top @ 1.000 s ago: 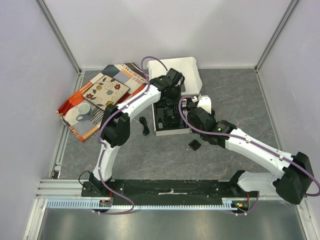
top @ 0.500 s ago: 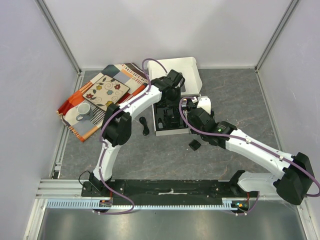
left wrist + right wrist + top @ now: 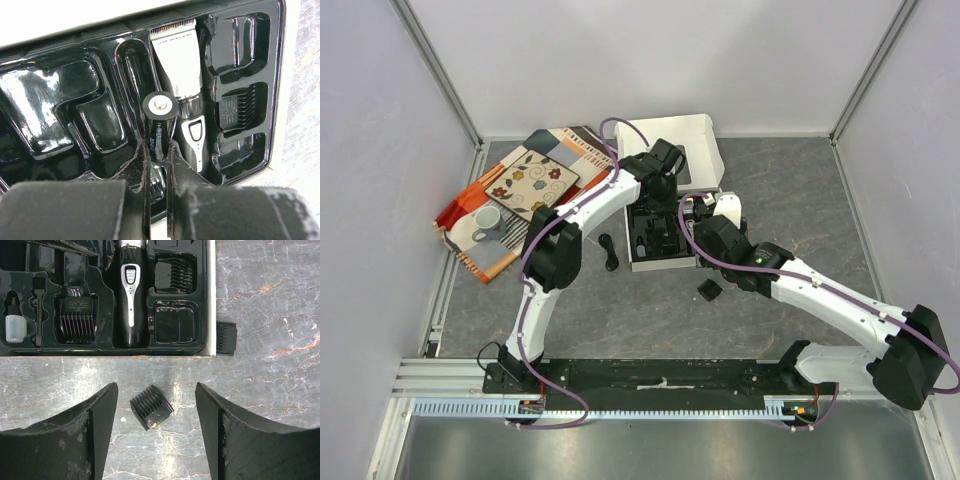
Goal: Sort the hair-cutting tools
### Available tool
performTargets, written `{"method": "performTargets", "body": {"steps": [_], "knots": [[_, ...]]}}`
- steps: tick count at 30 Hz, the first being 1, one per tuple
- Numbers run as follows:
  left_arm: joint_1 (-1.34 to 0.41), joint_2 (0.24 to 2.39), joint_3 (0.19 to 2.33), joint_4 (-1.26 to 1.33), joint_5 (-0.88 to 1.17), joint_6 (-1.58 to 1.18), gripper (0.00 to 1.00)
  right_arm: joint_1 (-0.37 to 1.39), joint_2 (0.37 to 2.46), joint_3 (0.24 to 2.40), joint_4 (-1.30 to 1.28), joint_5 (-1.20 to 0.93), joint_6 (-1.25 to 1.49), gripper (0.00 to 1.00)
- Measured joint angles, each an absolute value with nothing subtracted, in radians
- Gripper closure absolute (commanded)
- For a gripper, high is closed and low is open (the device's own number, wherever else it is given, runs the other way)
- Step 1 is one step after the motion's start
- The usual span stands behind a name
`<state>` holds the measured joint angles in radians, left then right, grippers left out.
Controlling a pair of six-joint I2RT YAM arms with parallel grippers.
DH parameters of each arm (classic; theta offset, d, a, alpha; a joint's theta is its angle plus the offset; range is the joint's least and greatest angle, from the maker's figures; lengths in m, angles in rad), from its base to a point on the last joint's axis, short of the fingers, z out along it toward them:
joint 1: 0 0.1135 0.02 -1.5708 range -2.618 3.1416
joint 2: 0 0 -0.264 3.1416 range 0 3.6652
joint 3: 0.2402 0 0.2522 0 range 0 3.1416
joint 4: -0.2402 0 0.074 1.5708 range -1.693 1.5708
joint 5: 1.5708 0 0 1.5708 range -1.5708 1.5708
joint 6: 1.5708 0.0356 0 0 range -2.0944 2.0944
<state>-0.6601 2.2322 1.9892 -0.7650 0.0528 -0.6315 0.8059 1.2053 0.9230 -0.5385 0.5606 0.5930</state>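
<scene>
Black-and-silver electric clipper lies slotted in the glossy black moulded tray, at 12 o'clock in my right wrist view. My right gripper gapes wide, empty, a ribbed black plastic comb attachment on the grey marble table between its jaws. My left gripper pinches a small silver-capped black cylinder above the tray.

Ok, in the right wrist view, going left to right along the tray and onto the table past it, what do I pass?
Small white bottle → thin brush → comb attachment in its slot → clipper → toothed comb in the upper right slot → loose comb on the table beside the box.
</scene>
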Motion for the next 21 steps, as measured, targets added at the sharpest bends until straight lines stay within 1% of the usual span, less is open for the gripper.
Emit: {"method": "performTargets", "body": {"steps": [7,11,21], "knots": [[-0.660,2.232,1.987,-0.765,0.054,-0.632,0.94,0.806,1.206,0.923,-0.538,0.553,0.595,0.28],[-0.660,2.232,1.980,-0.765,0.054,-0.632,0.89,0.806,1.207,0.923,-0.538,0.551,0.595,0.27],[-0.660,2.232,1.977,-0.762,0.058,-0.633,0.85,0.806,1.208,0.906,-0.533,0.543,0.595,0.27]]}}
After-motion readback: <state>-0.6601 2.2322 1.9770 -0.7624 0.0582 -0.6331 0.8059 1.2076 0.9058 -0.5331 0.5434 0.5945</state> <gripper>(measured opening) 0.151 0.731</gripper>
